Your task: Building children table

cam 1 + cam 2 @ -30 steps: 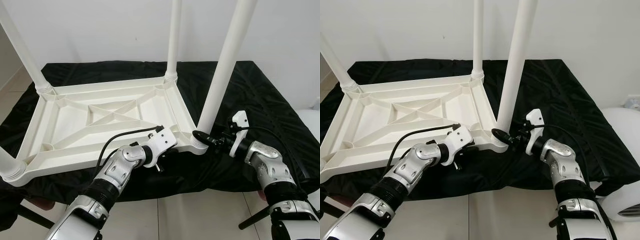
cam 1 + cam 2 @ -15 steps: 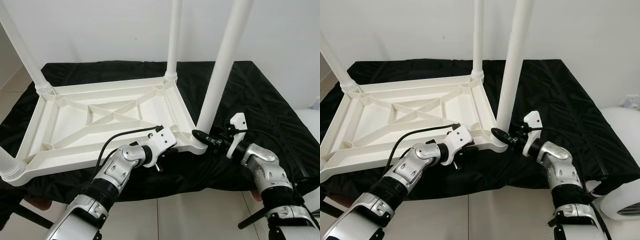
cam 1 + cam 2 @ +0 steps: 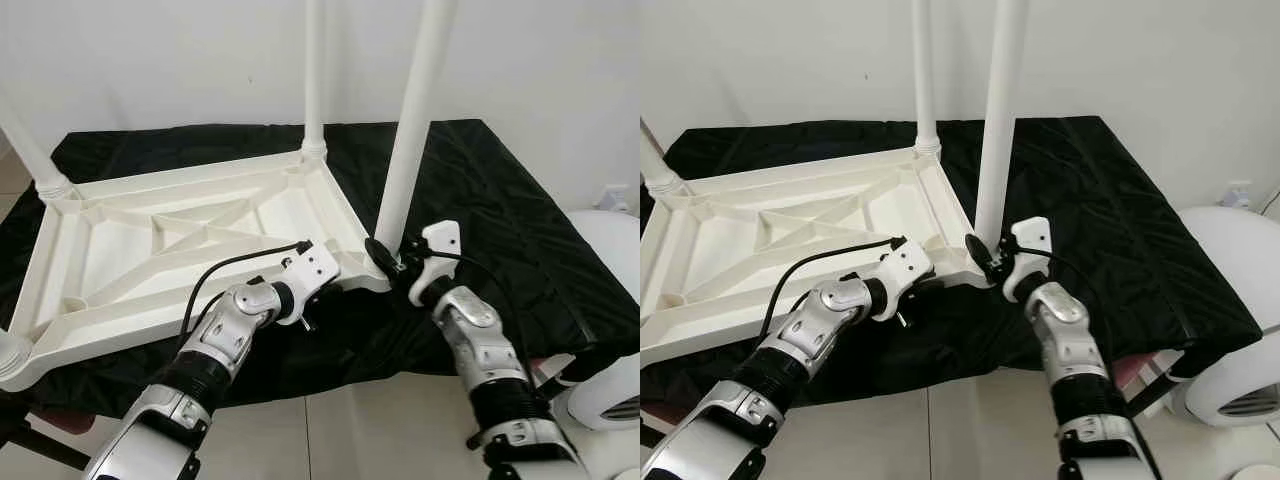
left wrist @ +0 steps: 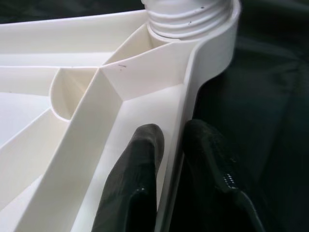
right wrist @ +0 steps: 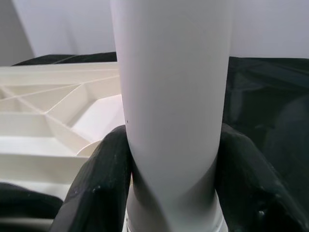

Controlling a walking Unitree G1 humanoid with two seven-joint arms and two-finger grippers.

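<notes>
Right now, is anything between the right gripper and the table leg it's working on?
Nothing visible. The right gripper already has a finger on each side of the near table leg, just above its socket in the tabletop frame.

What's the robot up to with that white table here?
The white tabletop lies upside down on a black cloth. The left pincer clamps its rim beside the near corner socket. The right pincer grips the base of the leg standing in that socket. Other legs already stand in their corners.
</notes>
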